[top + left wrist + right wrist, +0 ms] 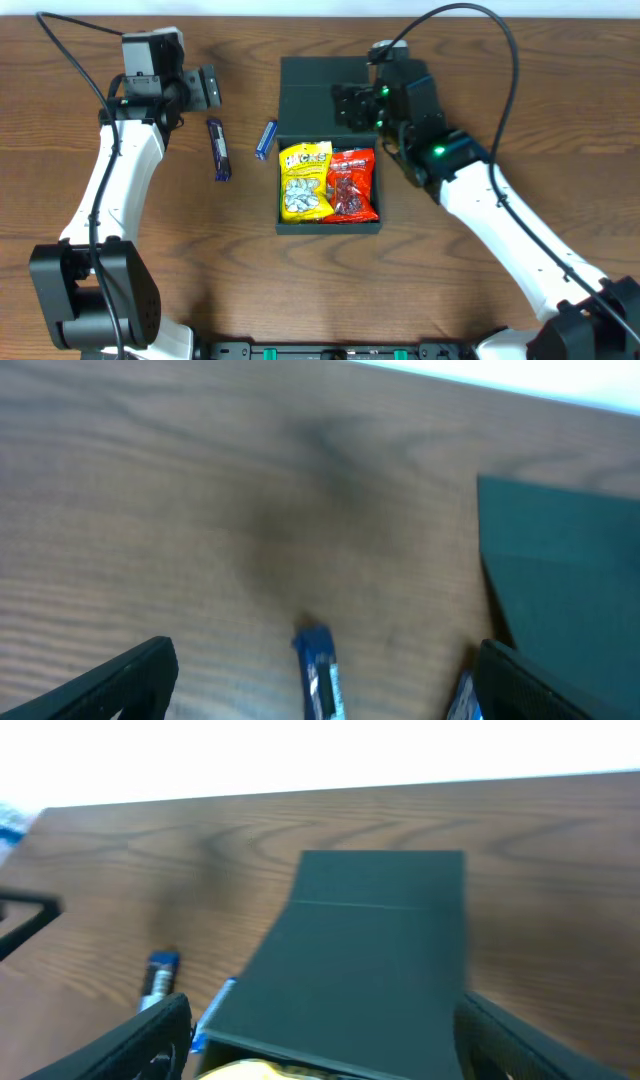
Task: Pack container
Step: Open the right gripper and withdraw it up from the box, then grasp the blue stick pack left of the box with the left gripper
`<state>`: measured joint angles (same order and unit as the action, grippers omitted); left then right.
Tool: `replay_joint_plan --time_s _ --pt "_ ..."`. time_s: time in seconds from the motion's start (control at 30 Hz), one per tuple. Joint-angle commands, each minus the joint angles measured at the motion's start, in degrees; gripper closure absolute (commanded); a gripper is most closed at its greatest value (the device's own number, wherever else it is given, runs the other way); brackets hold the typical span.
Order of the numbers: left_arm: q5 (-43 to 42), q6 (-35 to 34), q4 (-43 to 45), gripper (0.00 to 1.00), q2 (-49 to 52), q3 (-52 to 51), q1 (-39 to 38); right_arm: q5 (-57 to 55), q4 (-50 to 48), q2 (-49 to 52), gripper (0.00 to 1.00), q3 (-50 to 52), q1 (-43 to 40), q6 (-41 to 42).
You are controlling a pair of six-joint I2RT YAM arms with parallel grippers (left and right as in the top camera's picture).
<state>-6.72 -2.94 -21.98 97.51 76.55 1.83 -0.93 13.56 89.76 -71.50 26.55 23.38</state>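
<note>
The right gripper (356,103) hides part of the open flap lid (310,85) of the dark teal-green, square rigid container (330,228). The container sits mid-worktop (250,260) and holds a yellow snack packet (305,180) and a red snack packet (352,185). The right jaws are spread wide either side of the lid; whether they touch it is unclear. The left gripper (208,88) has its jaws wide apart and empty over bare wood, near a blue wrapped bar (219,148). A second blue bar (266,139) lies just beside the container's left wall.

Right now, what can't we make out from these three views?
Overhead: right pincer covers part of the container lid; dark on dark, its jaws are unclear.
Left wrist: blue bar blurred, cut off by the bottom edge; label unreadable.
Right wrist: container's inside cut off by the bottom edge; only a sliver of yellow packet shows.
</note>
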Motion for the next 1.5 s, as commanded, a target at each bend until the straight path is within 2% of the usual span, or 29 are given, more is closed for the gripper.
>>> replay_joint_plan --time_s 0.0,0.27,0.5,0.63,0.8,0.87,1.13,1.33,1.47 --pt "-1.0 3.4 -2.3 0.05 1.1 1.2 -0.3 -0.1 0.5 -0.2 0.16 -0.1 -1.9 -0.3" --pt "-2.2 2.5 -9.1 0.05 6.7 1.2 -0.5 -0.1 0.5 -0.2 0.12 -0.1 -3.8 -0.3" --pt "-2.8 -0.5 -8.6 0.05 13.9 1.2 -0.5 -0.1 0.5 -0.2 0.11 -0.1 -3.8 -2.7" --pt "-2.8 -0.5 -7.9 0.00 16.5 1.2 -0.5 -0.1 0.6 -0.2 0.11 -0.1 -3.8 -2.9" --pt "-0.9 -0.5 -7.7 0.19 18.4 1.2 -0.5 -0.1 0.6 -0.2 0.09 -0.1 -3.8 -2.9" --pt "1.5 -0.5 -7.7 0.30 19.0 1.2 -0.5 -0.1 0.5 -0.2 0.09 -0.1 -3.8 -2.9" --pt "4.4 -0.5 -7.3 0.51 19.1 1.2 -0.5 -0.2 0.1 -0.2 0.08 -0.1 -3.8 -2.9" --pt "4.9 -0.5 -7.1 0.64 19.1 1.2 -0.5 -1.5 0.1 -0.2 0.07 -0.1 -4.4 -2.9" --pt "4.8 -0.5 -7.4 0.65 18.6 1.4 -0.5 -1.4 0.2 -0.3 0.07 -0.1 -6.5 -2.9"
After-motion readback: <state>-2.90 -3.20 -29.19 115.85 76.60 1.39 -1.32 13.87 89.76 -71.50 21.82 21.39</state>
